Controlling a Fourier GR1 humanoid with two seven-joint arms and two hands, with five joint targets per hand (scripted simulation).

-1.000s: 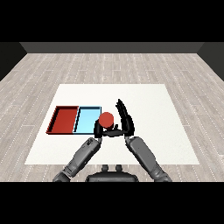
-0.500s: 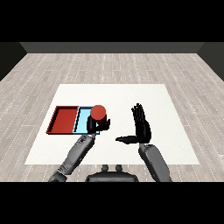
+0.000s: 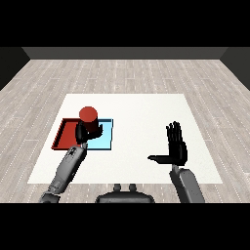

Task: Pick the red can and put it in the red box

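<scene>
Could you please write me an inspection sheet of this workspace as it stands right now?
Surface: white table on a grey plank floor.
Job's things: red can held upright above the boundary between the red tray and the light blue tray, which lie side by side.
Clutter: nothing seen.
Hands: left hand curled round the can; right hand open, fingers straight, holding nothing, off to the right.
Cables: nothing seen.
Surroundings: dark walls beyond the floor.

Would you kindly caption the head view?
Left hand holds red can above the trays; right hand open.
</scene>
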